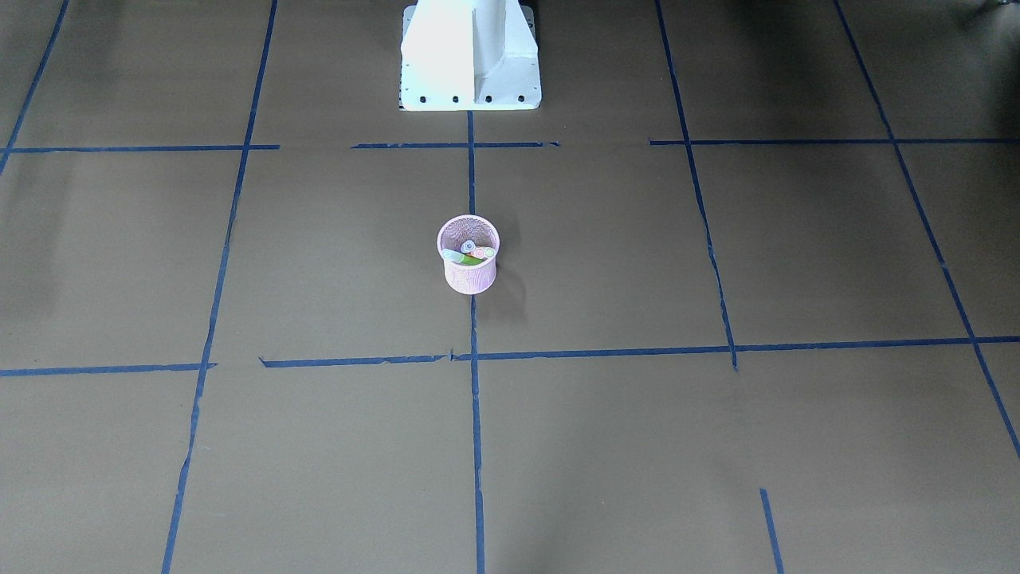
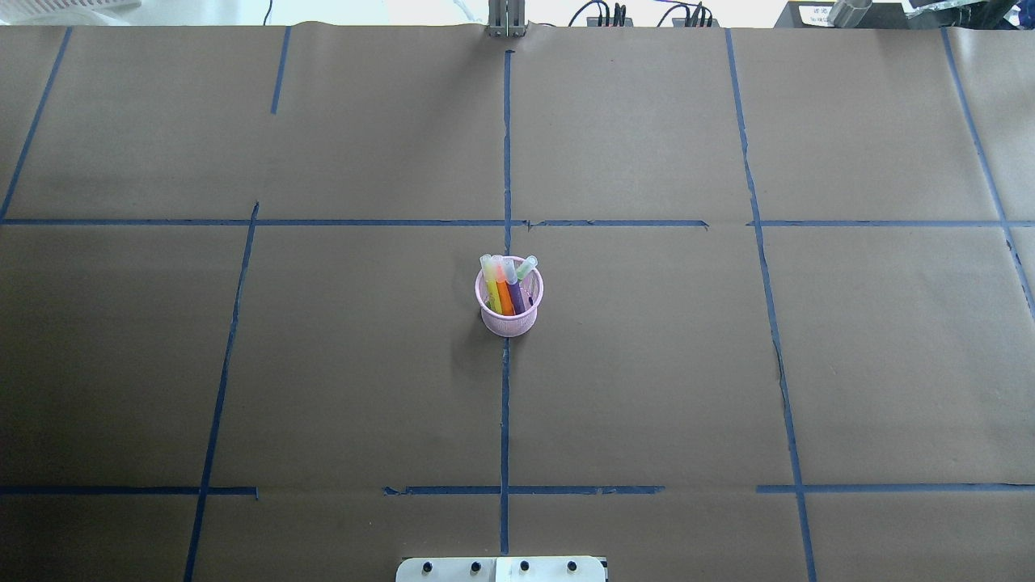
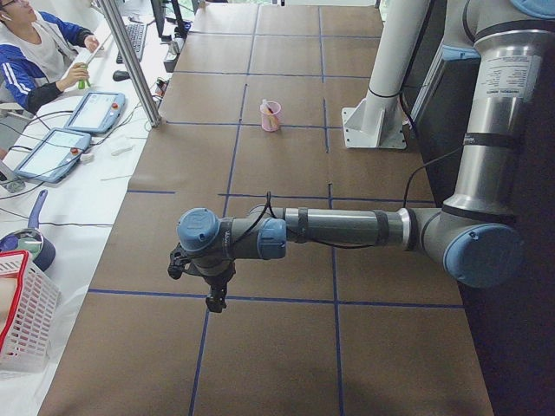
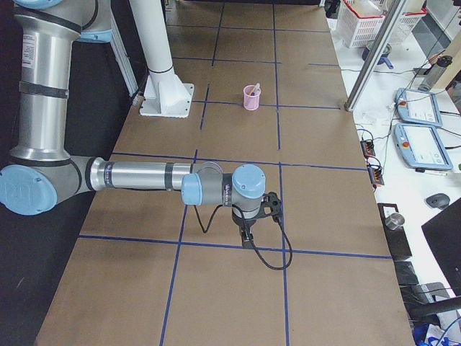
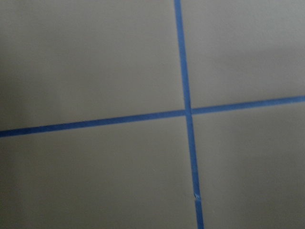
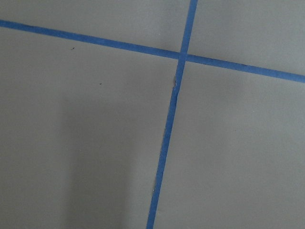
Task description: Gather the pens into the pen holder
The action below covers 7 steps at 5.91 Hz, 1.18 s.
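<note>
The pink wire-mesh pen holder [image 2: 509, 311] stands upright near the table's middle, on a blue tape line. It also shows in the front-facing view [image 1: 468, 259], the left view [image 3: 270, 115] and the right view [image 4: 252, 96]. The orange pen [image 2: 504, 296], the purple pen [image 2: 517, 297] and a yellow-green pen [image 2: 492, 291] stand in it, pale caps up. My left gripper [image 3: 212, 299] hangs over the table end, far from the holder. My right gripper [image 4: 247, 240] hangs over the other end. I cannot tell whether either is open or shut. Both wrist views show only brown paper and tape.
Brown paper with blue tape lines [image 2: 505, 404] covers the table. The white robot base [image 1: 470, 56] stands behind the holder. An operator [image 3: 35, 52], tablets and a white basket [image 3: 22, 321] lie beyond the table's edge.
</note>
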{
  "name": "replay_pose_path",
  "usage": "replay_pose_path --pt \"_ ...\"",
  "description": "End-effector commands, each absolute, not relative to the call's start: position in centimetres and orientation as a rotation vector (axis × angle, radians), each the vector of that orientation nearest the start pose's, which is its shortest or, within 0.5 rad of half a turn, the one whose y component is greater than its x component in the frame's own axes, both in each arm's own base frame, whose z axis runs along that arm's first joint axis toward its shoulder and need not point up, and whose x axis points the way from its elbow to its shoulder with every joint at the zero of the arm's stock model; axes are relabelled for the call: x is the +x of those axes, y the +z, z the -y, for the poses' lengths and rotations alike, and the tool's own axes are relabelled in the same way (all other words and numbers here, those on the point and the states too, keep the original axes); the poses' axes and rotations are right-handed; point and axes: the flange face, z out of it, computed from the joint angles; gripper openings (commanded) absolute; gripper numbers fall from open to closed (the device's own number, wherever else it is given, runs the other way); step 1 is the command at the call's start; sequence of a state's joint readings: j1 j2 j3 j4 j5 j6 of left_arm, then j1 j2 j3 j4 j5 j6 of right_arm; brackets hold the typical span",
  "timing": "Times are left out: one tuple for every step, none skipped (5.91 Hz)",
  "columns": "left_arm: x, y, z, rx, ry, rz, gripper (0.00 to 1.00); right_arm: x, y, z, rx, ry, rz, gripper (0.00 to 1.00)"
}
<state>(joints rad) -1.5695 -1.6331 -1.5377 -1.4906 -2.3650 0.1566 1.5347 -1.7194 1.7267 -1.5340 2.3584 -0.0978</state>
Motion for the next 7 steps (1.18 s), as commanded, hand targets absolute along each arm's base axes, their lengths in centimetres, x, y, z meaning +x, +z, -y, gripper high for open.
replay_pose_path --pt "-6.5 64.5 49.4 -0.031 0.103 -0.803 1.00 5.9 64.4 43.3 0.059 -0.070 0.809 1.00" --pt "-6.6 65.3 48.9 -0.045 0.094 -0.802 1.00 6.2 64.6 43.1 0.056 -0.061 0.812 1.00" --pt "-7.5 65.5 48.7 -0.043 0.075 -0.804 1.00 6.6 65.3 43.0 0.049 -0.046 0.816 1.00" --pt "-7.5 65.5 48.7 -0.044 0.074 -0.806 1.00 6.8 65.4 42.9 0.048 -0.041 0.816 1.00" --pt "-7.5 65.5 48.7 -0.042 0.073 -0.806 1.00 7.0 65.5 42.8 0.048 -0.035 0.819 1.00" --pt "-7.8 65.4 48.7 -0.037 0.068 -0.805 1.00 7.3 65.3 42.8 0.053 -0.026 0.831 1.00" --pt "-7.8 65.4 48.7 -0.037 0.068 -0.805 1.00 7.4 65.3 42.7 0.055 -0.026 0.833 1.00"
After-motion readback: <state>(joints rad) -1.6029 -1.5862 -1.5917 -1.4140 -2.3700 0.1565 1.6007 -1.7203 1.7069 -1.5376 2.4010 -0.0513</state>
